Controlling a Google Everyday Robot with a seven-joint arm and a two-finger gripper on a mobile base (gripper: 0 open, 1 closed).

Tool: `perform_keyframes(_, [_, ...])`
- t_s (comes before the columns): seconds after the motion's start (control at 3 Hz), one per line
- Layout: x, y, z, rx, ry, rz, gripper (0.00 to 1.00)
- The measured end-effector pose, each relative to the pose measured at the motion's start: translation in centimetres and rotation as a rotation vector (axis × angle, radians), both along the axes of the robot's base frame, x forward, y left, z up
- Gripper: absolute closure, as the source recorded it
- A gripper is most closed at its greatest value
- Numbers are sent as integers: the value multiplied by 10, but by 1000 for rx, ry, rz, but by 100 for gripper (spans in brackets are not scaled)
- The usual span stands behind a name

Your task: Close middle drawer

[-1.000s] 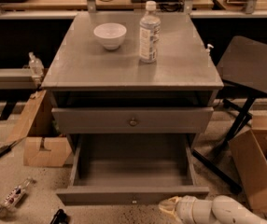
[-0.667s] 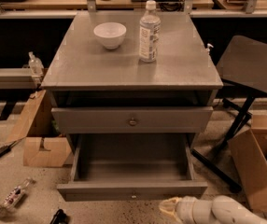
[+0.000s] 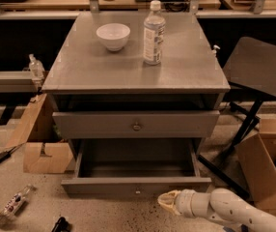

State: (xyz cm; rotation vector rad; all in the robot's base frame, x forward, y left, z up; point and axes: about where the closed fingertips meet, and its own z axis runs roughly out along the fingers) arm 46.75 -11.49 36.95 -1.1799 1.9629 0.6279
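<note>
The grey cabinet [image 3: 136,76] has its upper drawer [image 3: 104,124] slightly out. Below it the middle drawer [image 3: 99,186] is pulled far out, showing its empty grey box and a small whitish knob [image 3: 138,191] on the flat front. My gripper [image 3: 169,202], at the end of a white arm coming in from the lower right, sits just in front of the drawer's front, a little right of the knob. The lowest drawer is hidden beneath the open one.
A white bowl [image 3: 113,36] and a water bottle [image 3: 153,33] stand on the cabinet top. Cardboard boxes lie at the left [image 3: 46,156] and right [image 3: 266,170]. A dark folding table [image 3: 263,69] stands to the right. A bottle [image 3: 15,202] and cables lie on the floor at the left.
The middle drawer's front has slid a little inward towards the cabinet. My gripper has moved forward and slightly left, staying close to the front.
</note>
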Motion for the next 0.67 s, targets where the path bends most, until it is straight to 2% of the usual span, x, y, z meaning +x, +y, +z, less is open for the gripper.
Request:
perform_keyframes(0.33, [45,10,8,4,-49,-1,100])
perform_keyframes(0.67, [43,9,8,4,-49,-1,100])
